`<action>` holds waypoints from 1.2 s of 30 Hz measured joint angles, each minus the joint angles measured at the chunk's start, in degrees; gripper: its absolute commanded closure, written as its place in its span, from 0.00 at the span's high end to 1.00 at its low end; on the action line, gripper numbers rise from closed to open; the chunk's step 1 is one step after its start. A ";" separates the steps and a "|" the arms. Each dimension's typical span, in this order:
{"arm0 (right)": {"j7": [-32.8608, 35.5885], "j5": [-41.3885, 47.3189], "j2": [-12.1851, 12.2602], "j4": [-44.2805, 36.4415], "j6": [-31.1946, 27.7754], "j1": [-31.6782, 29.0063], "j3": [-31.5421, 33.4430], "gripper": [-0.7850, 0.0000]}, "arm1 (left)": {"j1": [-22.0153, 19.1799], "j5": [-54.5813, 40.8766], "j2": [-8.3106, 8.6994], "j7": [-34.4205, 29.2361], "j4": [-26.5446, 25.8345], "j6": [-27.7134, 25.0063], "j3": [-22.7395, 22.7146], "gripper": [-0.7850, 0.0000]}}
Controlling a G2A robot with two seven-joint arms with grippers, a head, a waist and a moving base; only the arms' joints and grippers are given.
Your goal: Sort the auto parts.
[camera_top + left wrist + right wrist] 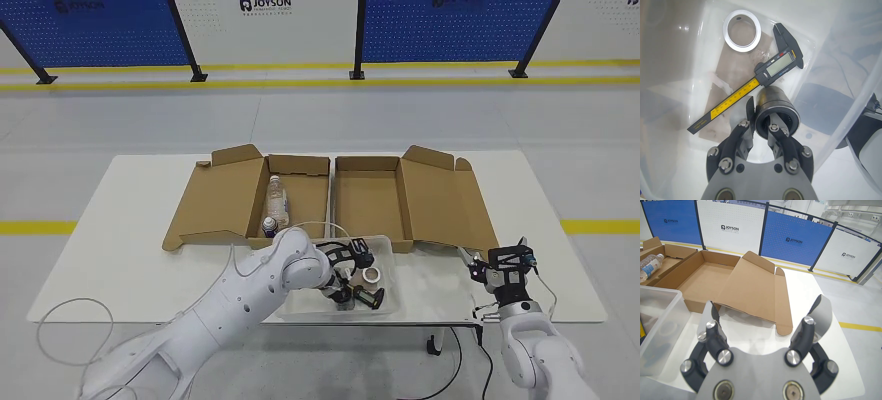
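1. White table (120, 230) on a pale floor with yellow lines, backed by blue and white partition panels (450, 25). We list items from the grippers outward.
2. Left gripper (762, 121): down inside the clear bin and clenched on the wall of the bearing sleeve. One finger (750, 111) is against the sleeve's outside and the other is in its bore.
3. Bearing sleeve (776, 102): dark steel cylinder, tilted, with its open end toward the wrist camera. We cannot tell whether it rests on the bin floor or is raised off it.
4. Digital caliper (753, 83): black body with a yellow scale, lying flat on the bin floor. Its display head is just beside the sleeve's far end.
5. Metal ring (742, 30): silver, flat on the bin floor, beyond the caliper, near its jaws but apart from them.
6. Clear bin (310, 308): sits at the table's near edge, in front of the two boxes.
7. Right gripper (765, 306): released, with its fingers spread wide and nothing between them. We place it over the table's right part, right of the bin and near the right box's flap.
8. Right box (368, 205): open cardboard, with its lid lying out to the right.
9. Left box (305, 200): open cardboard, side by side with the right box, lid out to the left. A plastic bottle (276, 200) lies inside.
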 measured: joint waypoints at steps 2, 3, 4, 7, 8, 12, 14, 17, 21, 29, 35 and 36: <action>0.00 0.00 0.00 0.00 0.00 0.00 0.00 1.00 | 0.05 0.10 0.06 0.07 -0.31 0.09 -0.26 0.00; 0.00 0.00 0.00 0.00 0.00 0.00 0.00 1.00 | 0.06 0.15 0.09 0.10 -0.48 0.15 -0.44 0.00; 0.00 0.00 0.00 0.00 0.00 0.00 0.00 1.00 | 0.08 0.20 0.16 0.16 -0.75 0.26 -0.71 0.00; 0.00 0.00 0.00 0.00 0.00 0.00 0.00 1.00 | 0.18 0.36 0.39 0.25 -1.65 0.59 -1.55 0.00; 0.00 0.00 0.00 0.00 0.00 0.00 0.00 1.00 | 0.22 0.40 0.49 0.25 -1.96 0.72 -1.88 0.00; 0.00 0.00 0.00 0.00 0.00 0.00 0.00 1.00 | 0.57 0.59 1.15 0.19 -3.66 1.43 -3.90 0.00; 0.00 0.00 0.00 0.00 0.00 0.00 0.00 1.00 | 0.83 0.32 1.55 0.13 -4.60 1.70 -5.14 0.00; 0.00 0.00 0.00 0.00 0.00 0.00 0.00 1.00 | 1.65 -2.32 2.27 -0.19 -6.47 1.90 -7.93 0.00; 0.00 0.00 0.00 0.00 0.00 0.00 0.00 1.00 | 2.73 -6.96 3.33 -2.71 -10.69 1.42 -11.60 0.00; 0.00 0.00 0.00 0.00 0.00 0.00 0.00 1.00 | 4.84 -14.83 4.87 -7.57 -18.34 0.24 -15.94 0.00; 0.00 0.00 0.00 0.00 0.00 0.00 0.00 1.00 | 5.25 -16.83 5.57 -10.03 -21.06 -0.74 -16.84 0.00; 0.00 0.00 0.00 0.00 0.00 0.00 0.00 1.00 | 5.27 -17.06 5.66 -10.10 -21.20 -0.82 -16.88 0.00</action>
